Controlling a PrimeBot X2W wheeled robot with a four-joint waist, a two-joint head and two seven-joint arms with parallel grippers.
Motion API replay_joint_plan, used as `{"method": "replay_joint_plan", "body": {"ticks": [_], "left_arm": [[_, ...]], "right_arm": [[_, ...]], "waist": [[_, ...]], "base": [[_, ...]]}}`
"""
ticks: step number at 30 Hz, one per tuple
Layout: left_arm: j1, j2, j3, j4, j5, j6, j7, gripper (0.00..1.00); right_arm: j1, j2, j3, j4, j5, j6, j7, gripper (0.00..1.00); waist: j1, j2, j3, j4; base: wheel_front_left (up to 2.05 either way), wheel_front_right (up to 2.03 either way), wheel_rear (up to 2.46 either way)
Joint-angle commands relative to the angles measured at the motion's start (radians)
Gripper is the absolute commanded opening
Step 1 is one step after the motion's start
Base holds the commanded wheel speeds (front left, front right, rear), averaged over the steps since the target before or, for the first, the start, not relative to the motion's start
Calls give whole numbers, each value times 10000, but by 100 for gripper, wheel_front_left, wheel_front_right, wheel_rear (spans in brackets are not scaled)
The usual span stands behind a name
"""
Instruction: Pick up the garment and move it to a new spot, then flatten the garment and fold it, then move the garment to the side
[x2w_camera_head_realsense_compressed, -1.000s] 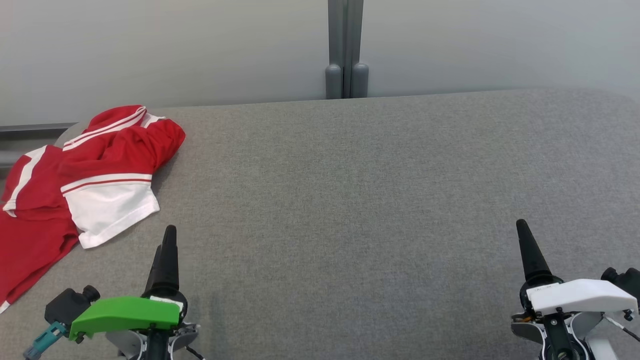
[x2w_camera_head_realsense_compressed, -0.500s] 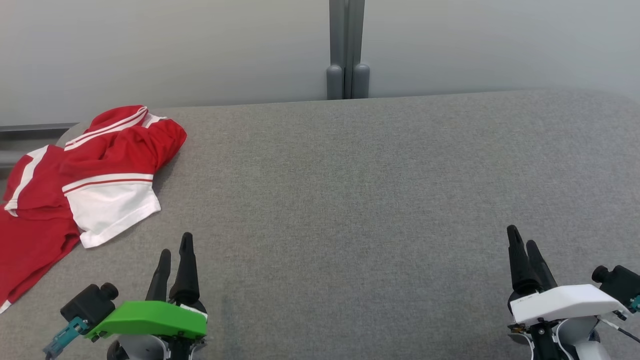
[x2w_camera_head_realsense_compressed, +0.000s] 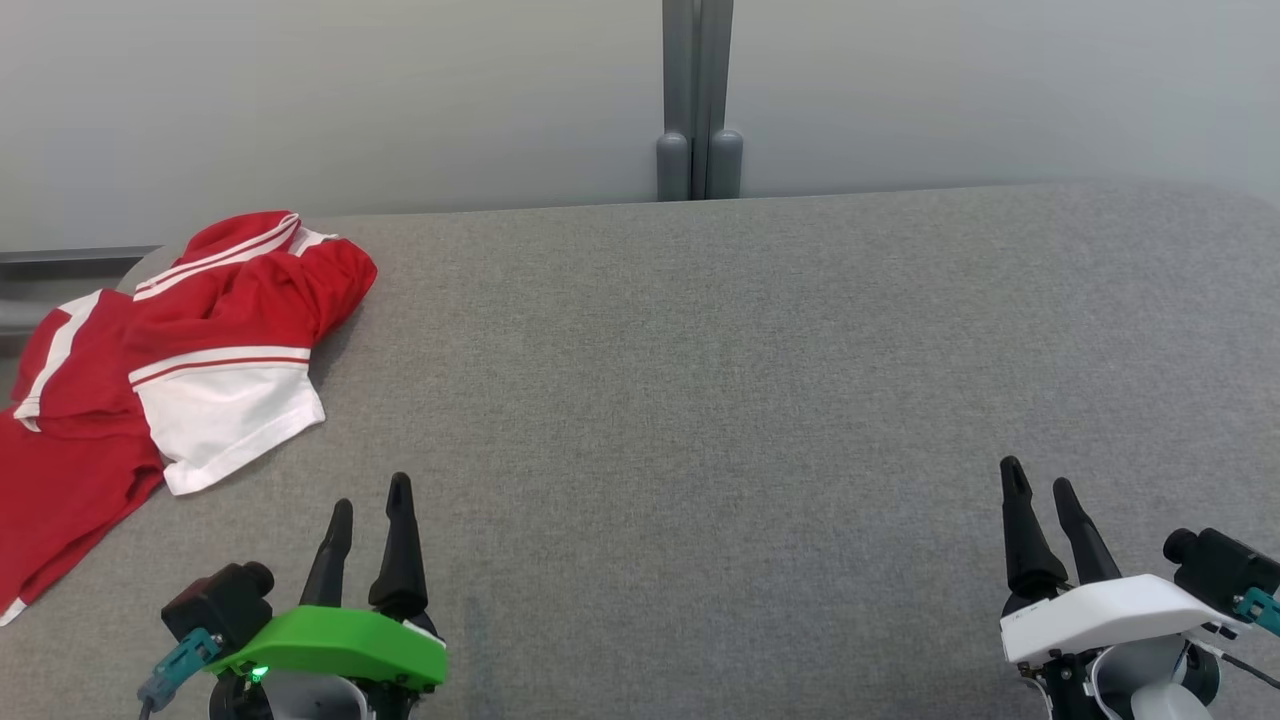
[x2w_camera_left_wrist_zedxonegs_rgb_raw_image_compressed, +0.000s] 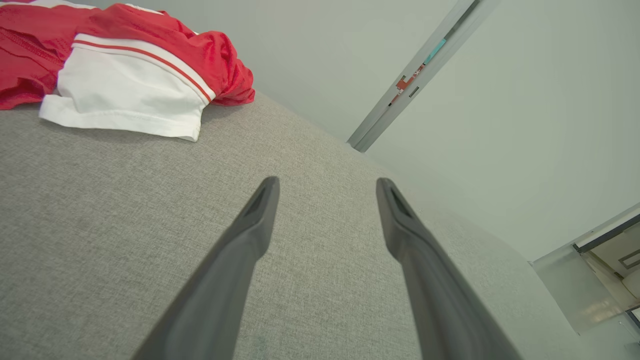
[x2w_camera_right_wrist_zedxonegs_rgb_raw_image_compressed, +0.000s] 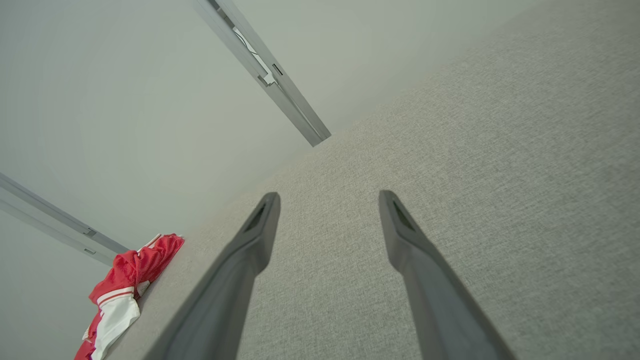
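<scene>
Far left, the red-and-white garment (x2w_camera_head_realsense_compressed: 190, 340) lies crumpled at a corner of the grey table (x2w_camera_head_realsense_compressed: 700, 400). It looks light and limp, so I'd pinch a raised red fold (x2w_camera_head_realsense_compressed: 300, 290), not the flat white sleeve (x2w_camera_head_realsense_compressed: 225, 425). My left gripper (x2w_camera_head_realsense_compressed: 370, 492) sits near it, jaws spread and empty; my right gripper (x2w_camera_head_realsense_compressed: 1036, 472), well apart, is spread too.

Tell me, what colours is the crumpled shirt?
The garment is red with white panels and stripes, clearest in the left wrist view.
</scene>
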Motion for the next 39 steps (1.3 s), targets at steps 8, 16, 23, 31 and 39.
{"method": "replay_joint_plan", "body": {"ticks": [8, 16, 23, 31, 39], "left_arm": [[56, 74, -282, 82, 904, 146, -304, 100], [33, 81, -463, 161, 1596, 253, -504, 100], [-9, 86, -564, 187, 2218, 359, -676, 100], [-49, 92, -674, 321, 2844, 429, -845, 100], [-63, 95, -772, 566, 3401, 487, -1025, 100]], "right_arm": [[23, -62, 62, -140, -1103, 4, -305, 100], [47, -68, 141, -163, -1979, 4, -503, 100], [-4, -73, 145, -75, -2795, 4, -675, 100], [-97, -78, 145, 36, -3536, 4, -853, 100], [-67, -84, 199, 59, -4218, 5, -1012, 100]], "waist": [[0, 0, 8, 42], [0, 0, 30, 61], [0, 0, 65, 81], [0, 0, 73, 93], [0, 0, 45, 122]], "base": [[0, 0, 0], [0, 0, 0], [0, 0, 0], [0, 0, 0], [0, 0, 0]]}}
